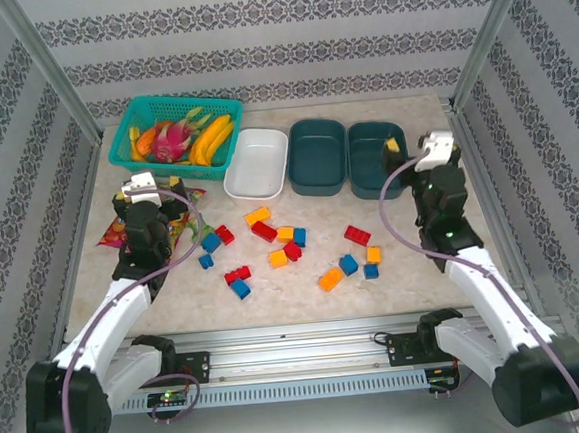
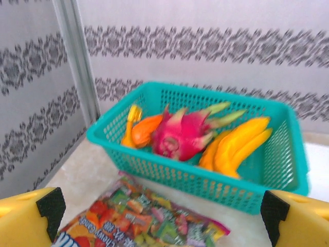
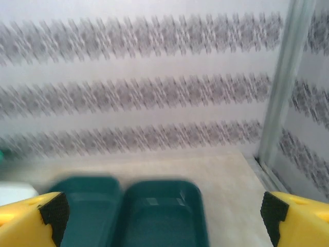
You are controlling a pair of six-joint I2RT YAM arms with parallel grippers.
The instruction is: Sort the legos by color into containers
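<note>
Several red, blue and yellow-orange legos (image 1: 292, 249) lie scattered on the table's middle, between the two arms. Three containers stand in a row behind them: a white tub (image 1: 256, 163), a dark teal tub (image 1: 317, 156) and a second teal tub (image 1: 374, 165). My left gripper (image 1: 149, 192) hovers open at the left over a snack bag, nothing between its yellow fingers (image 2: 31, 216). My right gripper (image 1: 419, 146) is open at the right teal tub's right edge. In the right wrist view both teal tubs (image 3: 164, 216) look blurred, and that gripper (image 3: 163, 211) holds nothing.
A turquoise mesh basket (image 1: 128, 141) of fruit stands at the back left, its wall (image 2: 180, 170) close in front of the left gripper (image 2: 163, 208). A colourful snack bag (image 2: 144, 216) lies under that gripper. Patterned walls and metal posts (image 3: 280, 87) enclose the table.
</note>
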